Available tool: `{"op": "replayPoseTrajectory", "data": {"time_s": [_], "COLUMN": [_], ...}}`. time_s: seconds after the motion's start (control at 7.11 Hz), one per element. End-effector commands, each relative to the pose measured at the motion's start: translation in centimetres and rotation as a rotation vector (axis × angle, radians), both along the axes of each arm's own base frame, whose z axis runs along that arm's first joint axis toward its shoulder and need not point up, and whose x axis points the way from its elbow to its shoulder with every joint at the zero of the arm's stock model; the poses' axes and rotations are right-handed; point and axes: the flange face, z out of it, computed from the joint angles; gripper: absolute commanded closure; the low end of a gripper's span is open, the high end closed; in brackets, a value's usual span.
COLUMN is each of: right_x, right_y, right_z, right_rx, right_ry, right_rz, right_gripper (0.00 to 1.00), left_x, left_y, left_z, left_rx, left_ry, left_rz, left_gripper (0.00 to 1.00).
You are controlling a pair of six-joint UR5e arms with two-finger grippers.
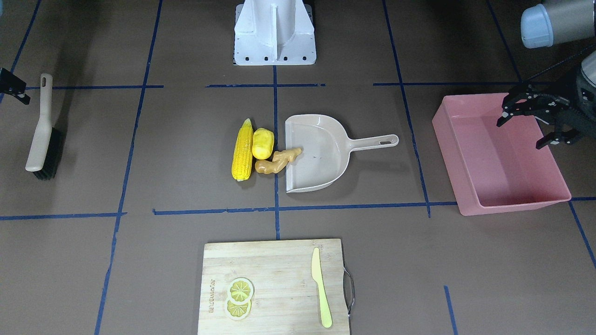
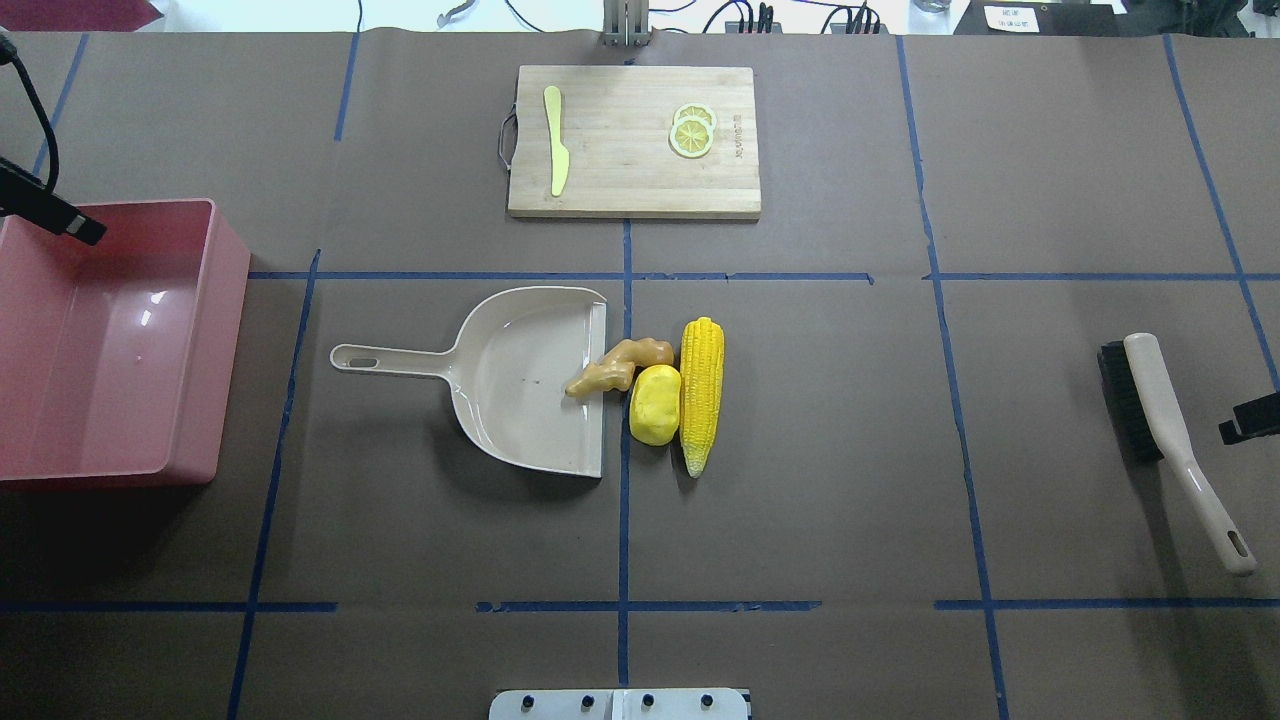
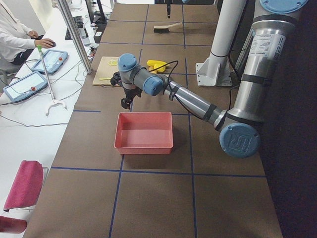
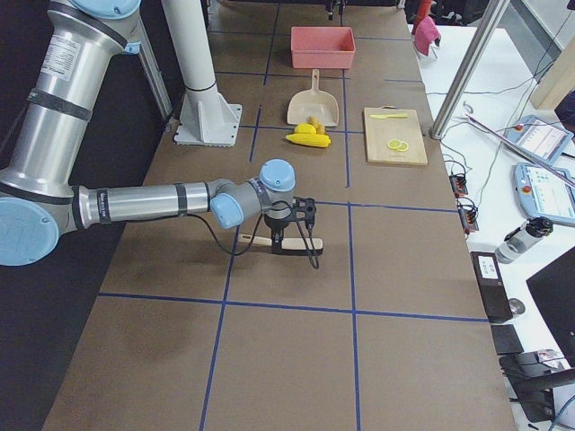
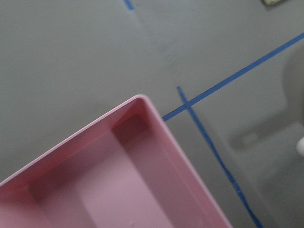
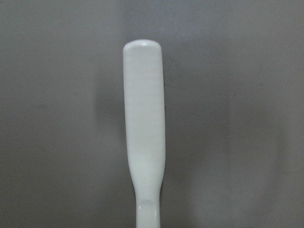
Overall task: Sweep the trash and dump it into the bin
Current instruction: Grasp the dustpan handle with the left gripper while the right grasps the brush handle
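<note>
So corn (image 1: 242, 150), potato (image 1: 262, 143) & ginger (image 1: 278, 161) sit mid-desk at dustpan (image 1: 321, 165) mouth, ginger tip on lip; bin (image 1: 512, 205) by left edge, L gripper (image 1: 531, 124) spread apart at its corner; R gripper (image 1: 14, 87): open above brush

The desk (image 1: 186, 260) is dull brown, squared off by blue tape (image 1: 274, 214). The bin (image 1: 503, 167) is pink and the dustpan (image 1: 321, 158) beige. The corn cob (image 1: 242, 151) is bright yellow with rows of kernels, the potato (image 1: 263, 143) plain yellow, the ginger root (image 1: 275, 162) tan. The cutting board (image 1: 279, 279) shows pale wood grain. The knife (image 1: 321, 288) is yellow-green, the lemon slices (image 1: 240, 298) yellow with pale rims. The brush (image 1: 41, 130) is beige with black bristles (image 1: 50, 158). The left pincer (image 1: 520, 135) is black.
</note>
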Motion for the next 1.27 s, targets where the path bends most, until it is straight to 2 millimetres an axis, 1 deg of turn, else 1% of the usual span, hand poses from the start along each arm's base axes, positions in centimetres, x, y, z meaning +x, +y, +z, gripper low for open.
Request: {"op": "replayPoseTrajectory", "data": {"time_s": [0.0,0.14,0.28,0.42,0.56,0.7,0.98,1.13], "right_x": [-1.7,-5.3,-6.4,-8.1,-9.3,-9.4,-9.4,-9.2], "right_y": [3.4,3.5,3.7,4.6,4.7,4.7,4.5,4.5], "right_z": [0.5,0.5,0.6,0.9,2.1,2.5,3.0,3.2], "right_rx": [-0.070,-0.041,-0.045,-0.039,-0.037,-0.034,-0.033,-0.024], "right_ry": [-0.026,0.047,0.066,0.073,0.088,0.069,0.076,0.082], "right_rz": [0.052,0.064,0.071,0.018,-0.006,-0.002,0.000,-0.003], "right_gripper": [0.00,0.00,0.01,0.02,0.07,0.23,0.78,0.98], "left_x": [1.0,1.0,0.9,0.9,0.9,0.8,0.7,0.8], "left_y": [-0.1,-0.1,0.0,0.0,0.0,0.0,0.1,0.1], "left_z": [-0.8,-1.0,-0.9,-1.1,-1.1,-1.0,-1.3,-1.3], "left_rx": [0.011,0.014,0.014,0.018,0.018,0.024,0.033,0.033], "left_ry": [0.007,0.008,0.007,0.008,0.008,-0.007,-0.009,-0.009], "left_rz": [0.014,0.014,0.013,0.013,0.013,0.002,0.000,0.002], "left_gripper": [0.00,0.00,0.00,0.00,0.00,0.00,0.00,0.00]}}
